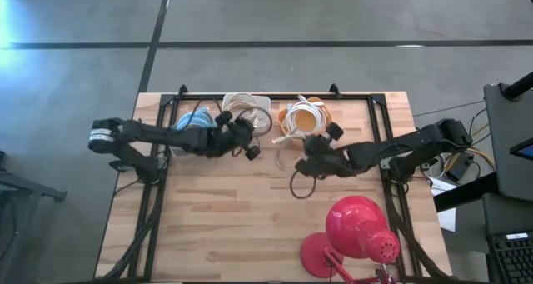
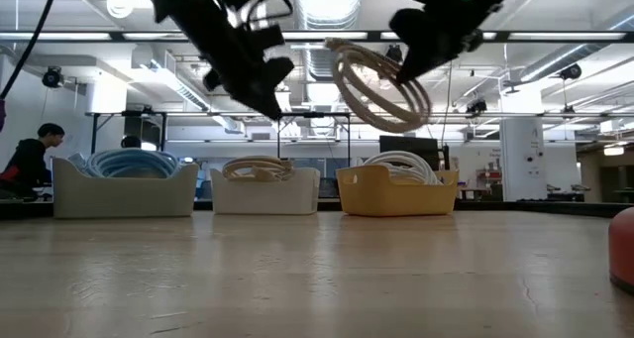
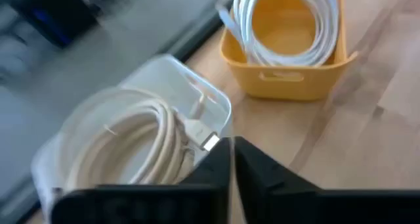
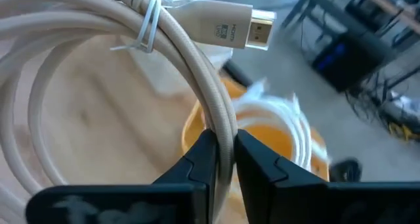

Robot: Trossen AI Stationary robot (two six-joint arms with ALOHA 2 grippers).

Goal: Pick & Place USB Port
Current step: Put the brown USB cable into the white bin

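While the coiled beige cable (image 4: 98, 92) hangs clear above the table's middle, pinched in the right gripper (image 4: 222, 152), carry it level toward the far-edge bins and release over the white bin (image 1: 250, 109); the left gripper (image 3: 231, 159), clenched empty, hovers there.

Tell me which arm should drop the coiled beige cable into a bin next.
Right. The right gripper is shut on the coiled beige cable, lifted near the bins; the left gripper is shut and empty by the white bin.
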